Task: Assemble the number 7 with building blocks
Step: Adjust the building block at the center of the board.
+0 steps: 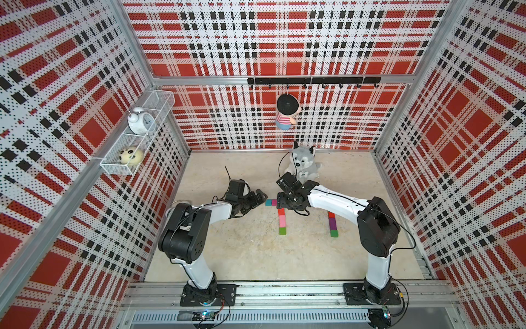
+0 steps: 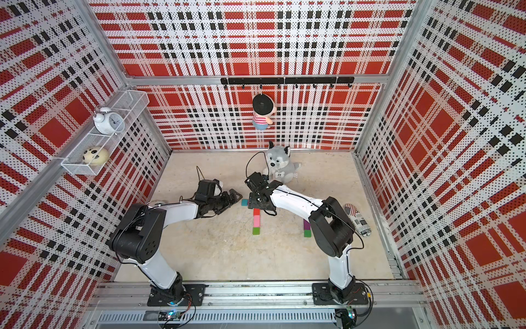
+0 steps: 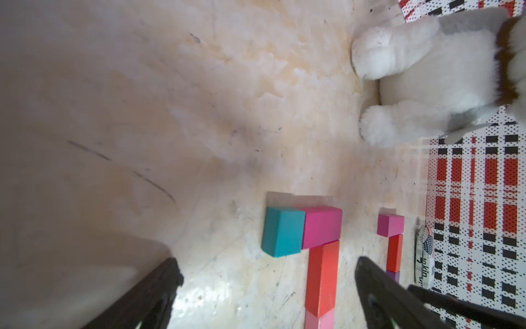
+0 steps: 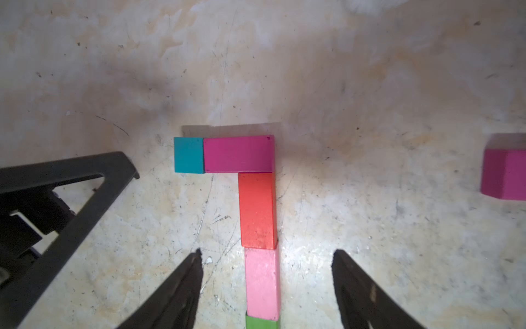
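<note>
Building blocks lie flat in a 7 shape: a teal square (image 4: 188,155) and a magenta rectangle (image 4: 238,153) form the bar. Below them run a red rectangle (image 4: 257,209), a pink rectangle (image 4: 262,283) and a green square (image 4: 262,323). My right gripper (image 4: 267,252) is open just above the pink block, with a gap on each side. My left gripper (image 3: 267,260) is open and empty beside the teal square (image 1: 268,202). To the right lies a second row: a magenta square (image 3: 390,225), a red block (image 1: 330,214), a purple block (image 1: 332,223) and a green block (image 1: 334,234).
A plush dog (image 1: 303,165) sits just behind the right gripper. A printed pouch (image 2: 357,219) lies near the right wall. A wire shelf (image 1: 113,168) with an alarm clock (image 1: 141,119) hangs on the left wall. A doll (image 1: 286,112) hangs on the back wall.
</note>
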